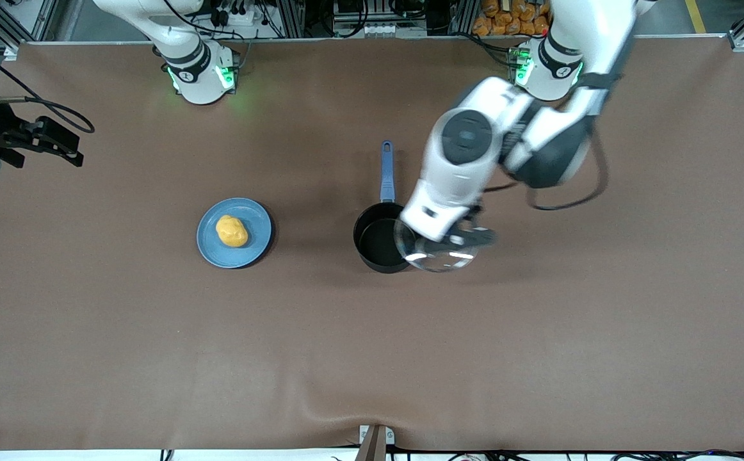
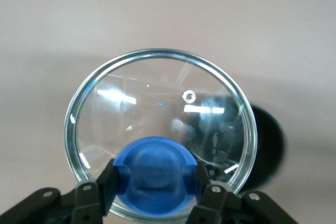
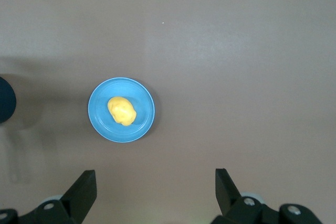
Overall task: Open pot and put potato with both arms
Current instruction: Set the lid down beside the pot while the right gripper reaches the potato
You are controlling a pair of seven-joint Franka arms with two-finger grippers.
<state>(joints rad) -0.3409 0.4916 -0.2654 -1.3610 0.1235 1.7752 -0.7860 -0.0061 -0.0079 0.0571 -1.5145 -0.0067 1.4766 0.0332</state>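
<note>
Clamping the blue knob, the left gripper (image 2: 155, 182) lifts the clear glass metal-rimmed lid (image 1: 437, 255) off the black round pot (image 1: 378, 243); next, the spread-jawed right gripper (image 3: 155, 190), waiting high, must fetch the yellow-orange lumpy potato (image 1: 232, 231).

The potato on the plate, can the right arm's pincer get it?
Probably yes. The right pincer is open, up over the table, and the potato lies uncovered on the blue plate.

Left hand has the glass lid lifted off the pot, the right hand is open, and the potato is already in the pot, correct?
Not quite. The potato is not in the pot; it lies on the blue plate, as the front view shows, and the pot is empty. The rest holds: the left hand grips the lid by its knob, and the right hand is open.
</note>
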